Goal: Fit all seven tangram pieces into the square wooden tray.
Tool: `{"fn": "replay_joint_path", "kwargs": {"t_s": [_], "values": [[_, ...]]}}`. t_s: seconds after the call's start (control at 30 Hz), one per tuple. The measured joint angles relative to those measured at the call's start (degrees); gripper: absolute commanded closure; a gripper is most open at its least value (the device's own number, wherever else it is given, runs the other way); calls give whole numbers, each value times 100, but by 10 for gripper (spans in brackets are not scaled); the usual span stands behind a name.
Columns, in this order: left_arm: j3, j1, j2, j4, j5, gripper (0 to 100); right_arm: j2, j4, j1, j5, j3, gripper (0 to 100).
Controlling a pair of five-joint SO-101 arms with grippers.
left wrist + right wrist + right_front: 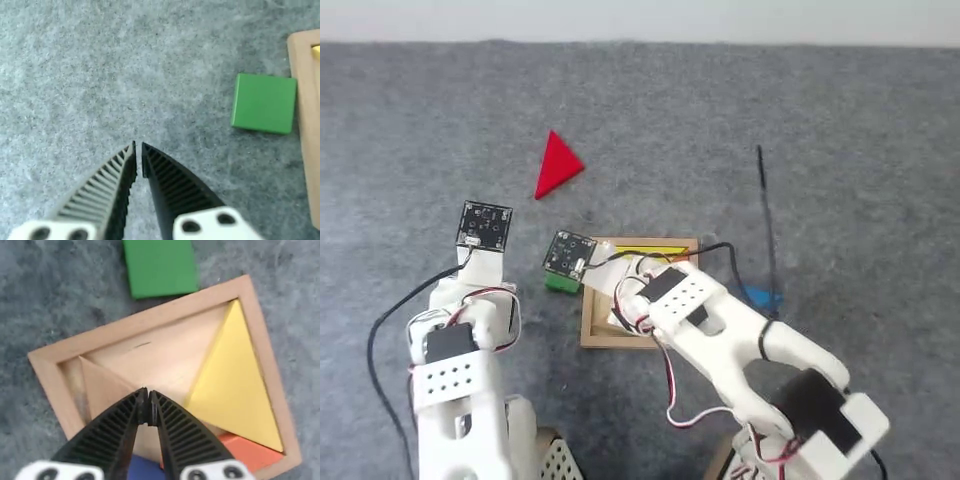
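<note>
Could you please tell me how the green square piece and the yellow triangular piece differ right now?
The green square piece has four sides; the yellow triangular piece has three. The green square piece lies outside the square wooden tray, on the grey carpet, while the yellow triangular piece sits inside it, against one rim. Both lie flat.

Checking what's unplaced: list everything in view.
Square wooden tray: one, light wood, on grey carpet.
Yellow triangle piece: one, inside tray.
Orange piece: one, inside tray.
Tan triangle piece: one, inside tray.
Dark blue piece: one, inside tray, mostly hidden.
Light blue piece: one, on carpet, apart from tray.
Green square piece: one, on carpet beside tray.
Red triangle piece: one, on carpet, away from tray.
Left gripper: one, black, shut over carpet.
Right gripper: one, black, shut over tray.
</note>
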State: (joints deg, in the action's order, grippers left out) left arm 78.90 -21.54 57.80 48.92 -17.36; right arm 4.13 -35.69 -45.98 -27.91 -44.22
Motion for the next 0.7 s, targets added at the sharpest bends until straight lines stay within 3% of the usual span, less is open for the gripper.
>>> {"fn": "replay_joint_path", "kwargs": {"t_s": [0.7], "values": [[0,0,0,-18,0,978,-185,-193,-255,-387,167,991]]}}
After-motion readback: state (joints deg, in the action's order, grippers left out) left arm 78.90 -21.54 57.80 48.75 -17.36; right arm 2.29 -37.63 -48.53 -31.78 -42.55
